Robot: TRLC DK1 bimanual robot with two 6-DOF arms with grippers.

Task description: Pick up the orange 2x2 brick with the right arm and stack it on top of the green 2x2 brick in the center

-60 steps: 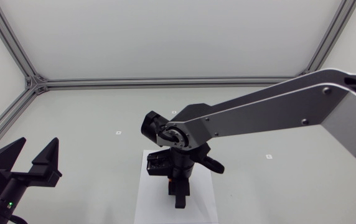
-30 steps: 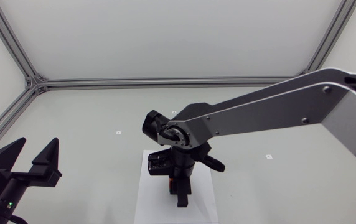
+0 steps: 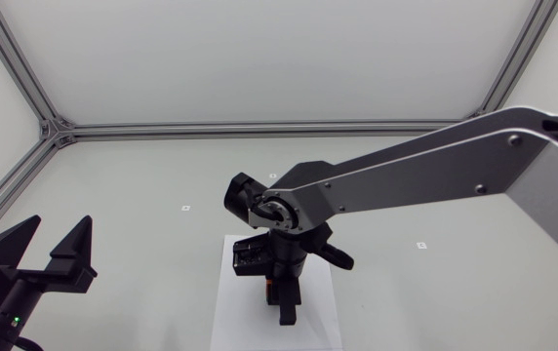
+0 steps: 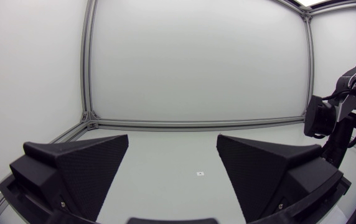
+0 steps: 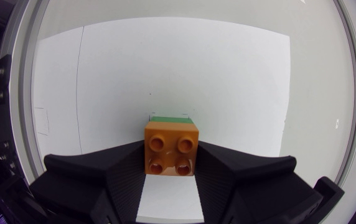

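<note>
Over the last second, only a slight drift of the right end effector (image 5: 171, 163) was noted. It is clamped on the orange brick (image 5: 171, 144), held directly over the green brick (image 5: 170, 117). Seating cannot be confirmed, and a final press is judged pending. The left end effector (image 4: 173, 152), well away from the green brick, is spread wide and empty.

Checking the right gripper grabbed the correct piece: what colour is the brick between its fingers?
The brick is orange, clearest in the right wrist view.

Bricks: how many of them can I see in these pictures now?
2. The orange brick is held in the right claw; the green brick is under it, only one edge showing. The right arm may hide others.
</note>
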